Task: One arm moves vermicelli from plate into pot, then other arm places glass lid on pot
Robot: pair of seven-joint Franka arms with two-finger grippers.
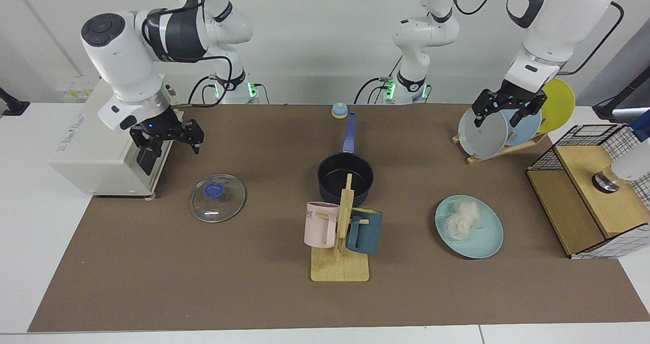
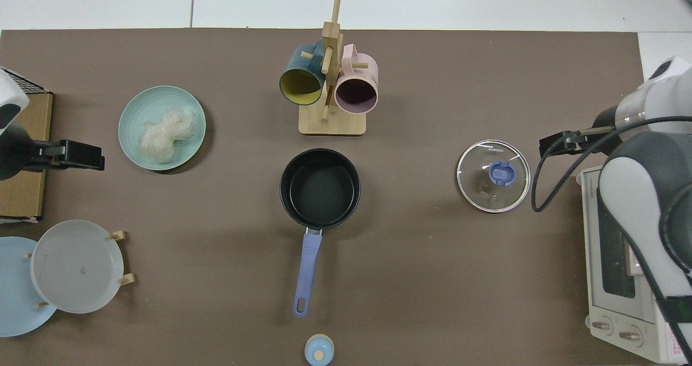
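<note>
The vermicelli (image 1: 464, 216) (image 2: 162, 134) lies as a white tangle on the teal plate (image 1: 485, 240) (image 2: 186, 104). The pot (image 1: 345, 177) (image 2: 320, 188) stands mid-table, nothing inside it, its blue handle pointing toward the arm bases. The glass lid (image 1: 217, 197) (image 2: 493, 175) lies flat on the mat, blue knob up. My right gripper (image 1: 167, 139) (image 2: 556, 143) hangs open in front of the toaster, above and just behind the lid. My left gripper (image 1: 508, 113) (image 2: 81, 156) hangs open and holds nothing, high before the plate rack and well behind the plate.
A white toaster oven (image 1: 96, 151) stands beside the lid. A wooden mug stand (image 1: 339, 262) with a pink and a blue mug rises in front of the pot. A rack of upright plates (image 1: 487, 130), a wood-and-wire box (image 1: 584, 196) and a small blue bell (image 1: 339, 110) ring the mat.
</note>
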